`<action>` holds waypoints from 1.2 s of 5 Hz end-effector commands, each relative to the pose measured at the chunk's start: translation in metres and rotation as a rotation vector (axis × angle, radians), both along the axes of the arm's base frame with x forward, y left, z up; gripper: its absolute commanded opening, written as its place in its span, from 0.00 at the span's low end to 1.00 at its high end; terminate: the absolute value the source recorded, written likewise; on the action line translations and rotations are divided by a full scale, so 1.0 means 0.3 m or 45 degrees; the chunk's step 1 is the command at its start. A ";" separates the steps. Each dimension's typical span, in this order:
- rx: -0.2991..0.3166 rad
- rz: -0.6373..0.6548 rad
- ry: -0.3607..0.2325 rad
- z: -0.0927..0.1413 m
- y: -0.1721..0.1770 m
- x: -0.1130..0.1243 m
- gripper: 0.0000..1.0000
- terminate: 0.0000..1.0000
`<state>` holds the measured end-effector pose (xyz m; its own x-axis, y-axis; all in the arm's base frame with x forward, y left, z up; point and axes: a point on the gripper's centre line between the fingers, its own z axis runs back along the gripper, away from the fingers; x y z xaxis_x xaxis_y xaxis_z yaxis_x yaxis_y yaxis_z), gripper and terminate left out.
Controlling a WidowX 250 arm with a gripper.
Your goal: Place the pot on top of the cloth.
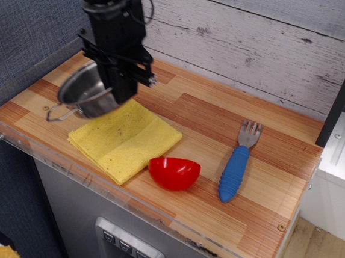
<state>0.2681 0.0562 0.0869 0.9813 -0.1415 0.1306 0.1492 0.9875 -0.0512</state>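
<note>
Presently the stainless-steel pot (86,94) hangs tilted in the air over the far left corner of the yellow cloth (125,139), with the gripper (117,87) clamped on its right rim. Risk: released at this tilt, it may roll off the cloth's edge. Rightward, the red bowl (174,172) and blue-handled fork (237,165) lie well apart.

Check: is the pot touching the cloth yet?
No. The only view shows the pot tilted in the gripper, overlapping the cloth at its far-left corner; it is still held in the air.
</note>
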 end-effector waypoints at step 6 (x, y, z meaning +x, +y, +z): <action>0.137 -0.062 0.182 -0.152 -0.061 -0.017 1.00 0.00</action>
